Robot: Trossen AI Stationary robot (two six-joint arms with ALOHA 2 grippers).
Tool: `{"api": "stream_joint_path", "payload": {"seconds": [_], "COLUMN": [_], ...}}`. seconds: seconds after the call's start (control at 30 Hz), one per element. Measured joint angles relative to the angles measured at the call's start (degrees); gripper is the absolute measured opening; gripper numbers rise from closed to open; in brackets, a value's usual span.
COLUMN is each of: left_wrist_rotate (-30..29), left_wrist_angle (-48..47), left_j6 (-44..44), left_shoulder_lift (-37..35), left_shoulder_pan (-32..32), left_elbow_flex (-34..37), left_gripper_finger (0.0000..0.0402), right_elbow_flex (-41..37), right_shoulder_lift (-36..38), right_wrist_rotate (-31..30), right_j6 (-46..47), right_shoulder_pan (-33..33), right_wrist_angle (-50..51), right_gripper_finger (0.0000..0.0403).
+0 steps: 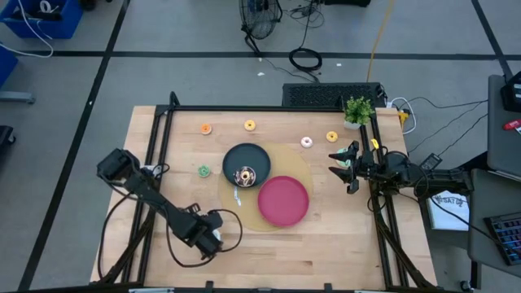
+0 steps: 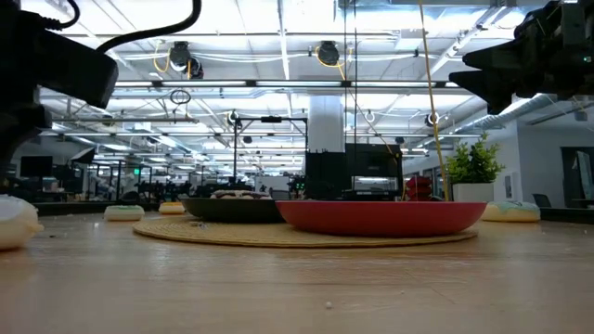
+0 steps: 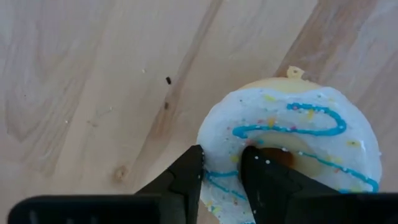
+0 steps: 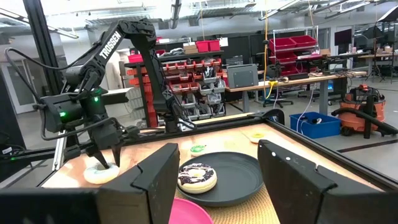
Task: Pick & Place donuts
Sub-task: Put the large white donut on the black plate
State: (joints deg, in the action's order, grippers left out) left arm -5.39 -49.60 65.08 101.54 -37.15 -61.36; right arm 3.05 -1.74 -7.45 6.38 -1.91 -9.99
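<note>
Here the wooden bench (image 1: 326, 236) holds a round straw mat (image 1: 303, 175), with a black plate (image 1: 247, 163) and a red plate (image 1: 282, 200) side by side on it. A brown sprinkled donut (image 1: 244, 174) already lies in the black plate.

The left tool (image 3: 221, 177) is down near the front of the bench. One finger is in the hole of the white donut with blue lines (image 3: 292, 146) and one is outside its ring, nearly pinched on it. I think it should squeeze firmly, then lift straight up so the donut does not slip.

The right tool (image 1: 348, 167) waits beside the mat with fingers apart, holding nothing.

The green donut (image 1: 203, 170), orange donut (image 1: 205, 129), two yellow ones (image 1: 249, 124) and a pink one (image 1: 306, 142) lie far back, well apart. Nothing blocks the way to the plates.
</note>
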Motion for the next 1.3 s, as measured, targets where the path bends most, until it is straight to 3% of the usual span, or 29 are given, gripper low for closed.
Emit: {"api": "stream_joint_path", "payload": {"seconds": [0.6, 0.97, 1.3], "left_wrist_rotate": [-14.00, -24.43, -32.17], "left_wrist_angle": [-0.26, -0.15, 0.69], "left_j6": [-4.79, -16.81, -30.53], "left_shoulder_lift": [-12.07, -18.10, -18.37], "left_shoulder_pan": [4.31, 11.38, 21.38], "left_elbow_flex": [0.04, 0.04, 0.03], "left_gripper_finger": [0.0111, 0.0111, 0.0111], "right_elbow_flex": [0.02, 0.01, 0.01], "right_shoulder_lift": [0.00, 0.00, 0.00], "right_wrist_rotate": [0.01, 0.00, 0.01], "right_j6": [-0.01, 0.01, 0.00], "right_shoulder_pan": [0.01, 0.02, 0.01], "right_wrist_angle": [0.01, 0.01, 0.01], "right_gripper_finger": [0.0208, 0.0208, 0.0208]}}
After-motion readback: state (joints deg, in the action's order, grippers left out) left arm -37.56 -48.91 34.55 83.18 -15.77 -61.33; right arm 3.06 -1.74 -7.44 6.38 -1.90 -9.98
